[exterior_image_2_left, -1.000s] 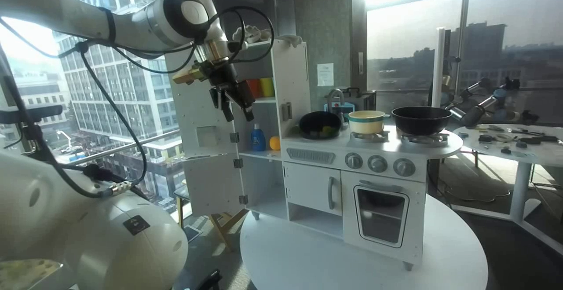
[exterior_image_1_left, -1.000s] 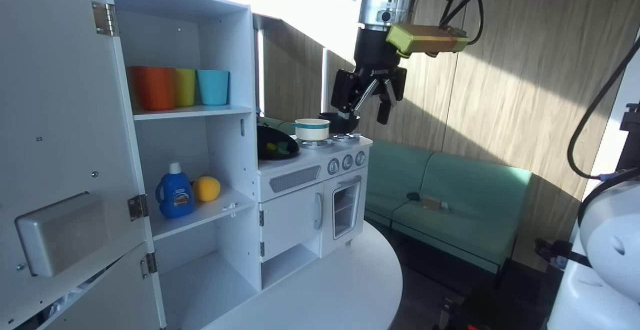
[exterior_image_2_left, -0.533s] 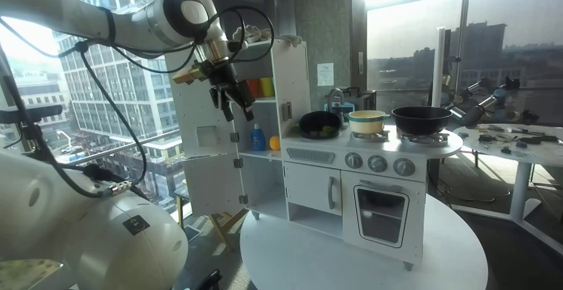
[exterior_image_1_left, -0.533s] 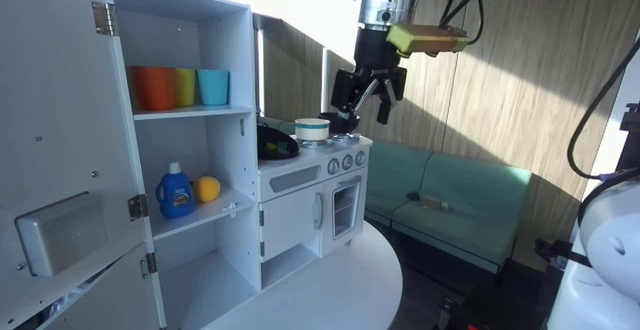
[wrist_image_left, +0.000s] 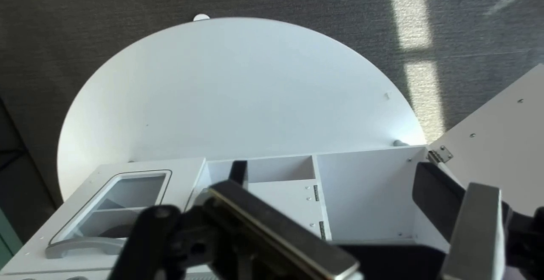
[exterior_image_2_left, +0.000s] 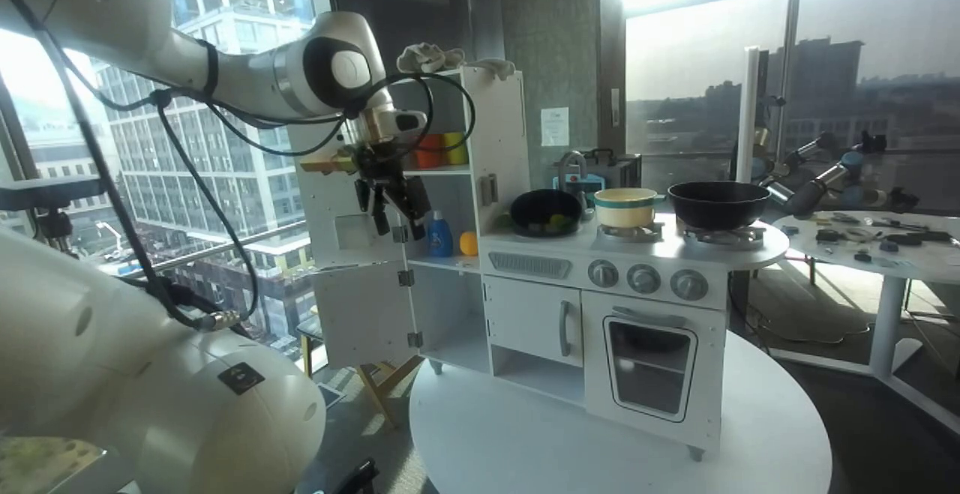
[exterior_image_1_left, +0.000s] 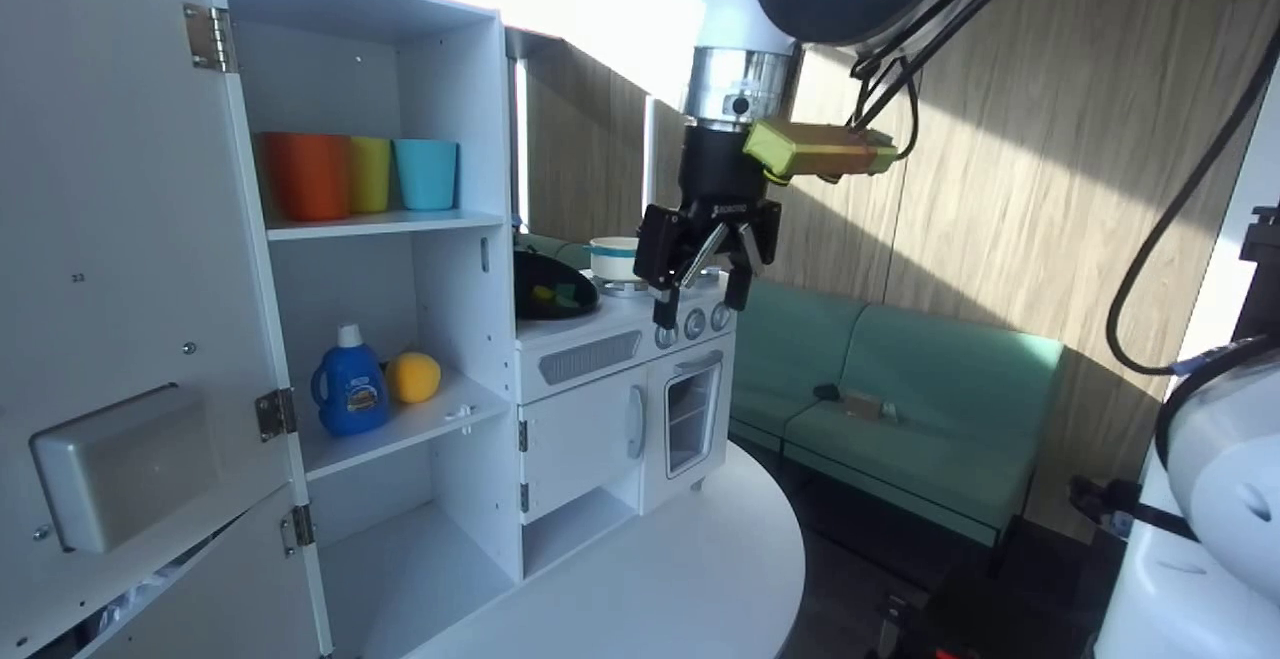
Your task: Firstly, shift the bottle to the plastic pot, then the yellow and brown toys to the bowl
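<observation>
Blue bottle [exterior_image_1_left: 354, 394] stands upright on a cabinet shelf [exterior_image_1_left: 430, 419], just beside the yellow toy [exterior_image_1_left: 413, 377]. Apart from both, the gripper [exterior_image_1_left: 701, 305] hangs with its fingers spread wide, while the pale pot [exterior_image_2_left: 625, 212] sits on a stove burner [exterior_image_2_left: 630, 235].

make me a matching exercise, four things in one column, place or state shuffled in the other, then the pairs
Things
1. blue plastic bottle with white cap
2. pale toy pot with teal band
3. turquoise plastic cup
4. black two-fingered gripper

Places and states
A. open, gripping nothing
B. on a silver stove burner
C. beside the round yellow toy
D. on the white shelf above the bottle

Pairs: 1-C, 2-B, 3-D, 4-A
</observation>
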`<control>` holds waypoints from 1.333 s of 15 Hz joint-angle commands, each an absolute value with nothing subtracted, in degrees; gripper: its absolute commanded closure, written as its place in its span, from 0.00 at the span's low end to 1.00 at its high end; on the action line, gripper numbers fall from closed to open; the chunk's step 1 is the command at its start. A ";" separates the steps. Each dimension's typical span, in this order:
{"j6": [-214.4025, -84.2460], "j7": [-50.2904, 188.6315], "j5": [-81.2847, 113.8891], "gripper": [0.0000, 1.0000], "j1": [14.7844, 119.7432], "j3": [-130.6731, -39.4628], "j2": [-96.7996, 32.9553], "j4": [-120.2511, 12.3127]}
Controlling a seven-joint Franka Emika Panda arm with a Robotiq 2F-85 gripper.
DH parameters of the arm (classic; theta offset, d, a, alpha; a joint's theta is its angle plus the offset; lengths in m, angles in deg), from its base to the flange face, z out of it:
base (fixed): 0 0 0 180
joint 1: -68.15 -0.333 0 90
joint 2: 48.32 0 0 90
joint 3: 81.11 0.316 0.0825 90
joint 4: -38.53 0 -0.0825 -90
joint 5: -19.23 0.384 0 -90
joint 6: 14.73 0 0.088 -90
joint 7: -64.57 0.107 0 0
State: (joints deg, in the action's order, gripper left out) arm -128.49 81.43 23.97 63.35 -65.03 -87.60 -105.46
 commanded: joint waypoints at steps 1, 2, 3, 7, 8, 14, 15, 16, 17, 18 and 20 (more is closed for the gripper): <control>-138.94 79.02 25.22 0.00 59.99 -64.54 -80.41 -106.13; -142.52 78.92 24.16 0.00 59.44 -63.64 -78.15 -106.23; -146.79 80.69 22.49 0.00 59.73 -62.15 -76.34 -106.53; -156.73 79.67 18.48 0.00 58.60 -60.21 -66.47 -103.87; -158.30 79.68 16.97 0.00 58.64 -59.84 -64.25 -103.01; -161.83 80.15 4.54 0.00 58.19 -59.41 -52.26 -93.57; -161.65 80.54 1.60 0.00 58.01 -59.66 -50.70 -91.87; -161.95 81.29 -1.58 0.00 57.84 -60.02 -49.15 -90.13; -162.71 82.23 -4.34 0.00 57.52 -60.51 -47.87 -88.76; -164.82 83.69 -6.79 0.00 57.23 -61.13 -46.83 -88.00; -170.73 90.58 -14.23 0.00 58.57 -60.47 -46.13 -87.78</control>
State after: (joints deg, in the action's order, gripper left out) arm -164.01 82.84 -5.58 58.17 -60.24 -48.58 -90.22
